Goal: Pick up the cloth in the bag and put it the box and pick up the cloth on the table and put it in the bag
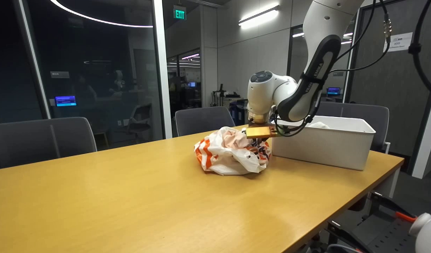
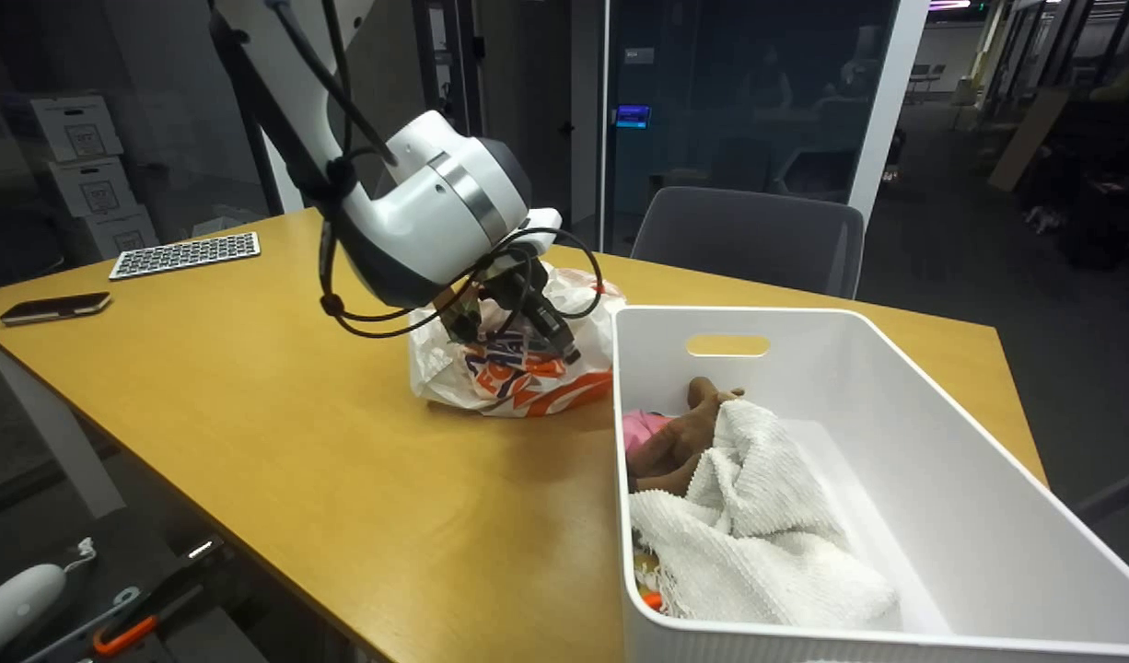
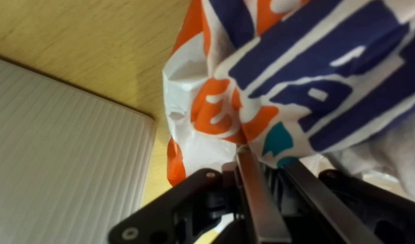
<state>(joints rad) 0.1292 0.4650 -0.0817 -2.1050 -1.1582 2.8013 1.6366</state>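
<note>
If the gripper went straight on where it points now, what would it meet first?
Most likely the printed bag, directly ahead of the gripper in the wrist view; whether they already touch is unclear.

A crumpled white plastic bag (image 1: pixel 233 163) with orange and navy print sits slumped on the yellow wooden table (image 1: pixel 141 196), a pale pinkish cloth (image 1: pixel 235 138) bunched at its top. Just beside it stands an upright, open white rectangular plastic box (image 1: pixel 321 149), a white ribbed cloth (image 2: pixel 767 534) rumpled inside.
</note>
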